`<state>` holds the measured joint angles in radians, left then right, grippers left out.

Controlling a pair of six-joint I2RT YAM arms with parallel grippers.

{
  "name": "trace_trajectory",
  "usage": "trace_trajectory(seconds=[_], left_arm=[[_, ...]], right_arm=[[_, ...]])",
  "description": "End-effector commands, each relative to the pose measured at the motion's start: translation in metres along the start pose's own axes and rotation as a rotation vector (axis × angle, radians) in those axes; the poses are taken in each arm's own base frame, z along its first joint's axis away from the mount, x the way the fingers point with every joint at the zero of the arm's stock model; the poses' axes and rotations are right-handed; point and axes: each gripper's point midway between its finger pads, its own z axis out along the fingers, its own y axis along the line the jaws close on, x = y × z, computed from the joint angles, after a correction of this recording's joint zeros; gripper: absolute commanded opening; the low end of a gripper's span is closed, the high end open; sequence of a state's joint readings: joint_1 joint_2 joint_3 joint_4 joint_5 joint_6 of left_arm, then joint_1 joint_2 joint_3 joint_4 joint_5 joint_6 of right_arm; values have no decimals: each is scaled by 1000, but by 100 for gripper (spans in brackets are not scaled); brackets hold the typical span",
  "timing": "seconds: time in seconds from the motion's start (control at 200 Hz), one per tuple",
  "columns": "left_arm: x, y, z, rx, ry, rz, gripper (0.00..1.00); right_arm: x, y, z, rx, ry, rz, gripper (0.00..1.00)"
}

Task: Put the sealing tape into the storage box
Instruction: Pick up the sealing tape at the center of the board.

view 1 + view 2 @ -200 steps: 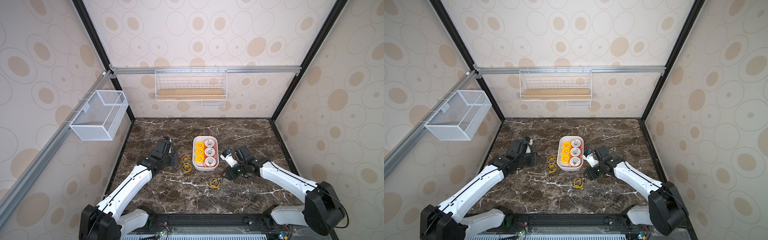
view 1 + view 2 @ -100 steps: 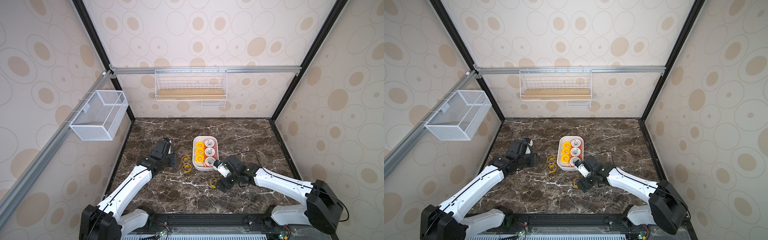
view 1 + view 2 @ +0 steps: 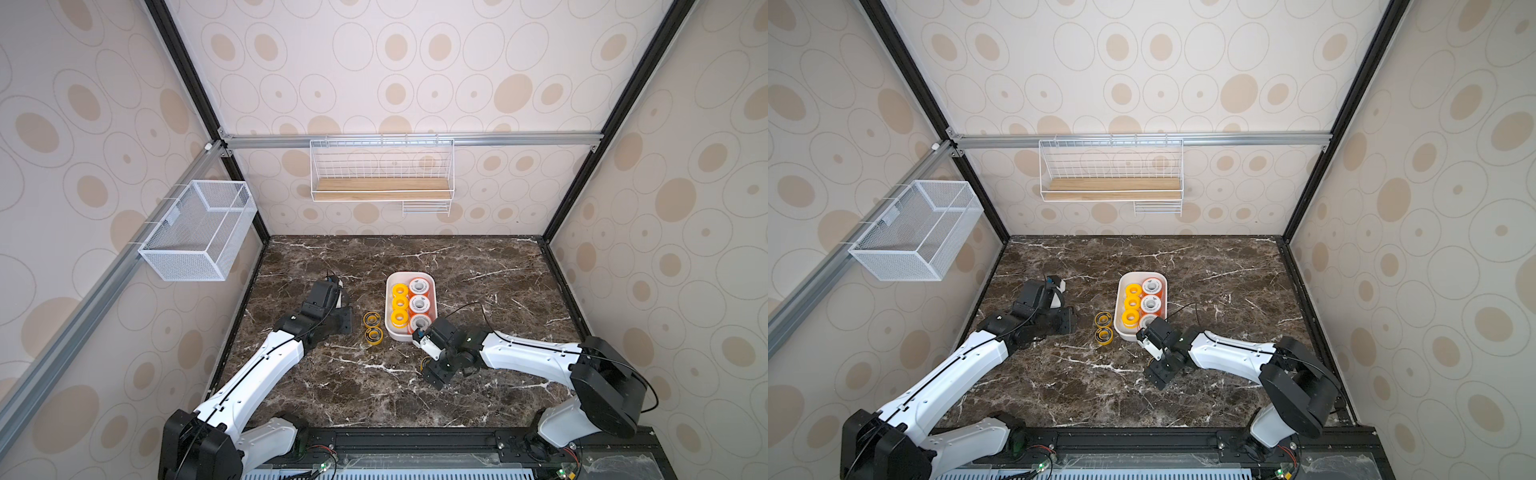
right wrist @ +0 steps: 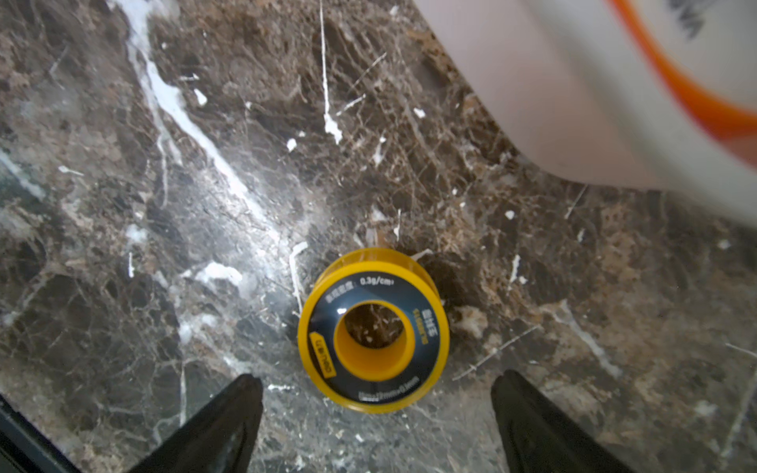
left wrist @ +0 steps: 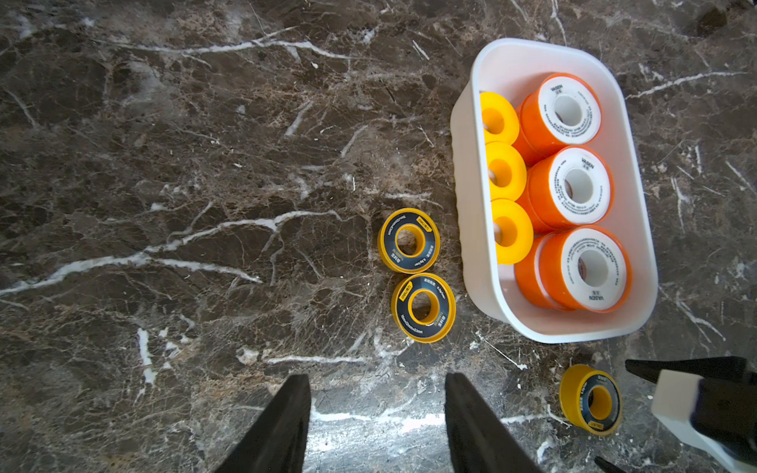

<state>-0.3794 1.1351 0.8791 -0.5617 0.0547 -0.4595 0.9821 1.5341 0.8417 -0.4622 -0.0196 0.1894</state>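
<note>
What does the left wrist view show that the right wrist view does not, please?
Only the left wrist view: the left gripper, open and empty; two dark-faced spools lying flat beside the storage box; the box's whole inside, with three plain yellow spools and three orange spools.
Only the right wrist view: the right gripper seen from its own wrist, jaws open, short of the spool ahead.
Both: the marble table, a lone dark-faced spool on it near the box's corner, and part of the box.
</note>
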Motion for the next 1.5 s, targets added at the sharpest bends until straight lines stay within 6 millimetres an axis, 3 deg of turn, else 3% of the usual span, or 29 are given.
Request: trace_trajectory(seconds=[0.0,0.315,0.681,1.012,1.492], left_arm=[[-1,2,0,-6,-4,1,57],[-3,1,-2,-5,-9,3,56],[-3,1,-1,-5,-6,5,56],[-2,-1,1,4,0,9,56],[-2,-14,11,75,18,-12,56]], right_arm=[[-7,2,3,12,-2,5,93],[-12,0,17,29,29,28,80],[-11,0,18,33,38,32,69],[-19,6,5,-4,-1,30,63],[-64,31,-40,-152,-145,-17,59]])
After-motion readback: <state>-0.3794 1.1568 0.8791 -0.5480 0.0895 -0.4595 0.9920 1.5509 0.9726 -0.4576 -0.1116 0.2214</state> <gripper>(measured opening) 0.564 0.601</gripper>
